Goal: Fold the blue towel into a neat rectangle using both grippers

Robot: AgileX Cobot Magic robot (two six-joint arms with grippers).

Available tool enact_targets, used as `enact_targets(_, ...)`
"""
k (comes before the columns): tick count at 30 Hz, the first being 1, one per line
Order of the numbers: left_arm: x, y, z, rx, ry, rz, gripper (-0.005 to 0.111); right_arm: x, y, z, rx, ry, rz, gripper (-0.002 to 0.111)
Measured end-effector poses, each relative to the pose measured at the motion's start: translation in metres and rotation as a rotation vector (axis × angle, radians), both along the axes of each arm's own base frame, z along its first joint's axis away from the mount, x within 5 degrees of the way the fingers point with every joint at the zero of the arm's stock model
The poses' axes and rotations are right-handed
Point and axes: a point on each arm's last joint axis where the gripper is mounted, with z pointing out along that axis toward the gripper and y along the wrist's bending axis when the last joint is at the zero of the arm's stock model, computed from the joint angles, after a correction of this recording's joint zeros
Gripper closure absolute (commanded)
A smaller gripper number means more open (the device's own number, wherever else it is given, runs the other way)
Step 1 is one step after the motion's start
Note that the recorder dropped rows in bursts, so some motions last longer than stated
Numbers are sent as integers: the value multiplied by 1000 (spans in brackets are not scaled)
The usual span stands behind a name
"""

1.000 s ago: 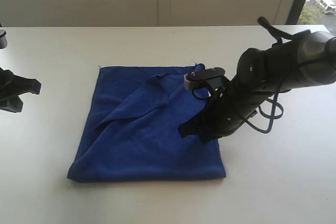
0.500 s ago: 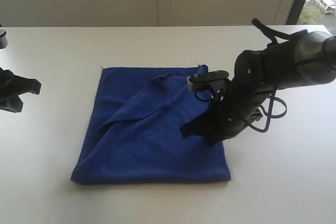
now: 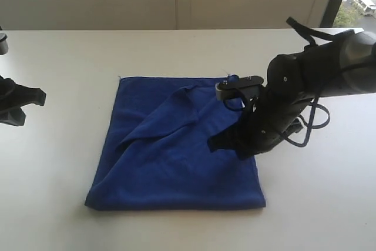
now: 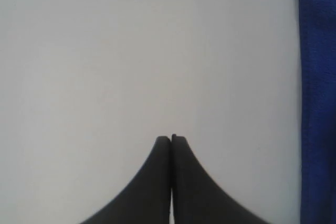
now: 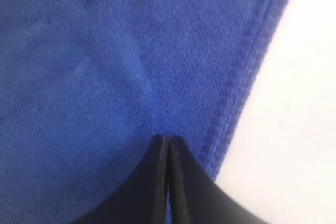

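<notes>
Soft, light and limp, the blue towel (image 3: 176, 145) lies rumpled on the tabletop (image 3: 59, 204) and looks best pinched at its hemmed corners, with the right claw (image 5: 169, 139) pressed together over its hem and the left claw (image 4: 171, 139) likewise closed, apart from its opposite edge.

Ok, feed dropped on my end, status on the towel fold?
Left gripper shut, off the blue towel. Right gripper shut, down on it near its edge. Towel rumpled, nothing blocking.
</notes>
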Motion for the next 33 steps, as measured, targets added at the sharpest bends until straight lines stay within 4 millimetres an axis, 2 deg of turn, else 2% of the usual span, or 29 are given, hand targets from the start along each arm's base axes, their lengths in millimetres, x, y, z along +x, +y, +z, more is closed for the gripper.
enact_targets(9,3,0,1,1,-37,4,107,2,-1,65,93,-298,-16,108)
enact_targets(12,5,0,2,1,-60,8,107,1,-5,71,100,-313,-34,108)
enact_targets(19,7,-5,4,-12,-91,-14,107,5,-27,69,86,-278,-106,108)
enact_targets(21,6,-16,4,-14,-102,-90,107,6,-29,69,84,-275,-113,108)
enact_targets(27,8,-83,11,-37,-138,-340,107,6,-30,69,88,-272,-125,108)
enact_targets(33,33,-150,19,-60,-184,-495,107,6,-30,69,101,-266,-158,108)
